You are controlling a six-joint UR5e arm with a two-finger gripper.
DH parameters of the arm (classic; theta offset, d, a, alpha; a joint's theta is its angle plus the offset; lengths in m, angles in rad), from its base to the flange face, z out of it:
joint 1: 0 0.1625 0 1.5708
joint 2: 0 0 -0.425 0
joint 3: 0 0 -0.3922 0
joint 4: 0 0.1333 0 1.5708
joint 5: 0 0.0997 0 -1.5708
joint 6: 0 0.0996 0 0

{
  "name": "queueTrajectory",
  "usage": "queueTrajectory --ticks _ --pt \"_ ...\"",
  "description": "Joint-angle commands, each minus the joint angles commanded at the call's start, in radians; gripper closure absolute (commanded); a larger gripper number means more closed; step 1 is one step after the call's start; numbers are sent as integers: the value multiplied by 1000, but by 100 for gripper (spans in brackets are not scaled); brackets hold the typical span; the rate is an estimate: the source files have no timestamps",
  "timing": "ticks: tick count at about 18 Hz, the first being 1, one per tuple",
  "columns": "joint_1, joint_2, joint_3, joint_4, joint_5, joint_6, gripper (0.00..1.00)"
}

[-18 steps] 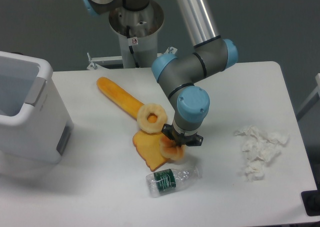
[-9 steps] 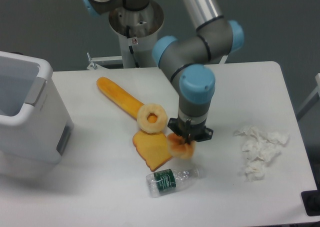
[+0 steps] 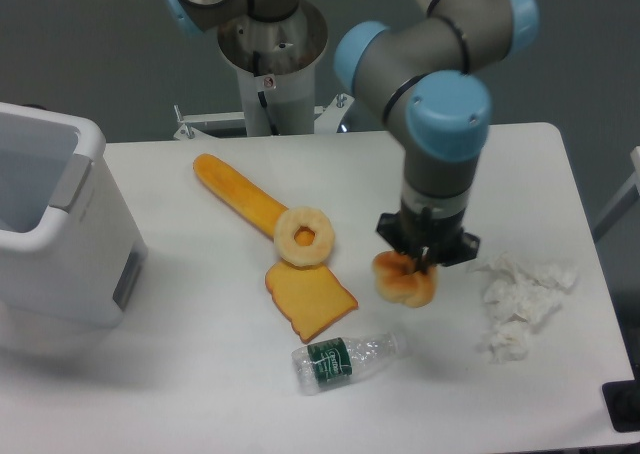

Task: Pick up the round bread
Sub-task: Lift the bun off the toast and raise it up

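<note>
Your gripper (image 3: 418,263) is clamped on the round bread (image 3: 405,280), above the table (image 3: 180,364). Lift straight; avoid squeezing harder.

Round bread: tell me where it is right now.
The round bread hangs in the claw, shut on it, at centre-right of the camera view. It sits between the toast slice and the crumpled tissue, above the plastic bottle.

We see a long bread (image 3: 238,193), ring bread (image 3: 304,237) w/ hole, toast (image 3: 309,300), small bottle (image 3: 344,359), crumpled paper (image 3: 520,296), white bin (image 3: 55,224).
</note>
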Motion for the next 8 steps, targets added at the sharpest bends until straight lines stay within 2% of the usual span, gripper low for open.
queueTrajectory --ticks 4,8 --pt "15 29 3 -15 11 39 100" --pt "17 45 3 -67 40 89 100"
